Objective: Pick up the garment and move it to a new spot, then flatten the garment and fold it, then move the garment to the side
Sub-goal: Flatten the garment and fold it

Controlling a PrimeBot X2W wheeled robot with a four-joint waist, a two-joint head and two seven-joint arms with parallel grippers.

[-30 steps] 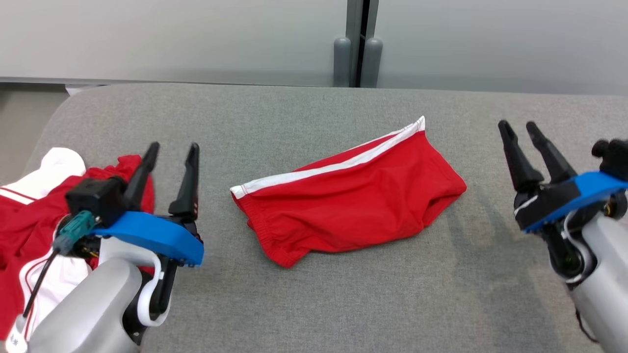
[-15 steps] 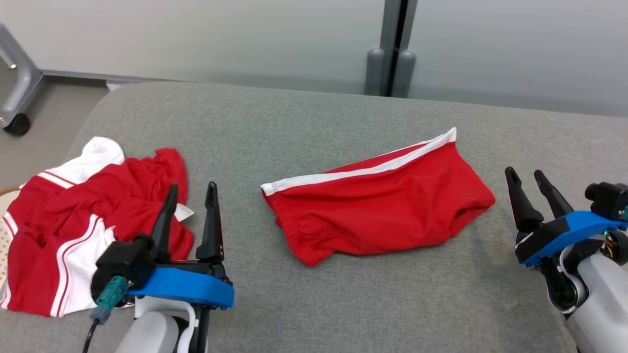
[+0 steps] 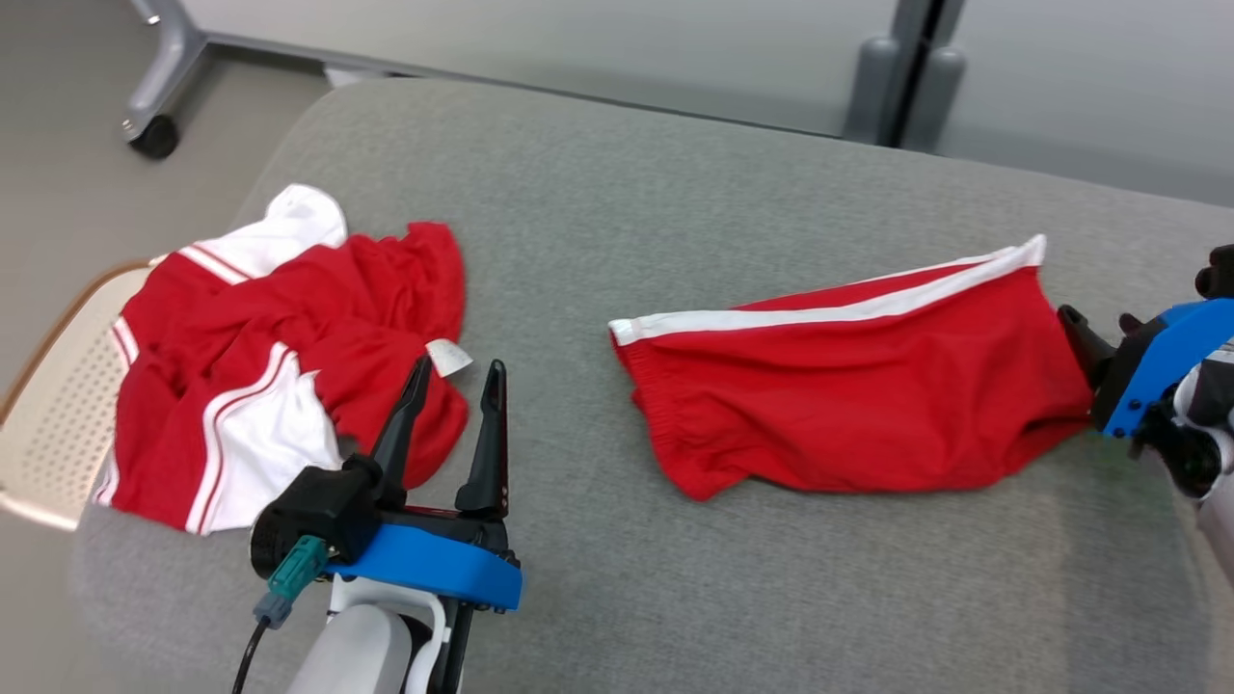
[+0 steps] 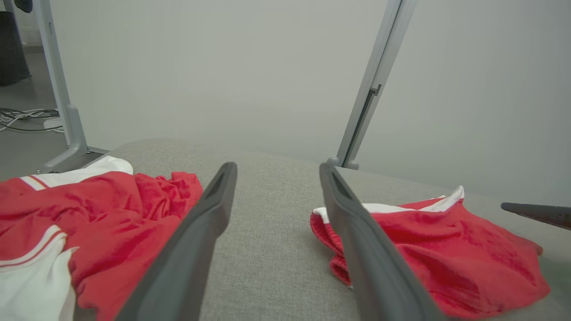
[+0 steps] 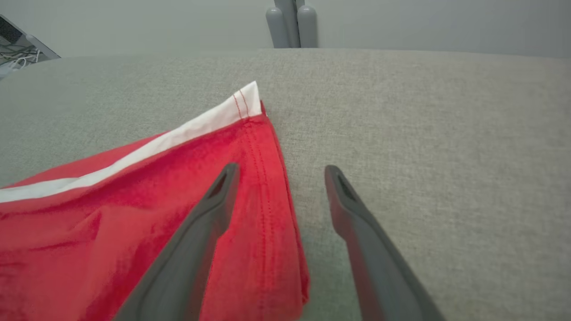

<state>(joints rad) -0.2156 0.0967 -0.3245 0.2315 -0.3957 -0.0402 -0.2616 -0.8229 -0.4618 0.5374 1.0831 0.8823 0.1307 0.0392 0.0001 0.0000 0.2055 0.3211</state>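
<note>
grey counter, view swung left: folded shorts off right, crumpled shirt now fully seen, shorts likely next; left gripper and right gripper wide, empty.

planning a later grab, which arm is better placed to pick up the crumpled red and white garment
Left, probably. The left gripper is open with its fingers right beside the crumpled garment; the right gripper, also open, is across the cushion at the folded red shorts.

Right gripper now at the folded red garment's right edge, no longer apart.
</note>
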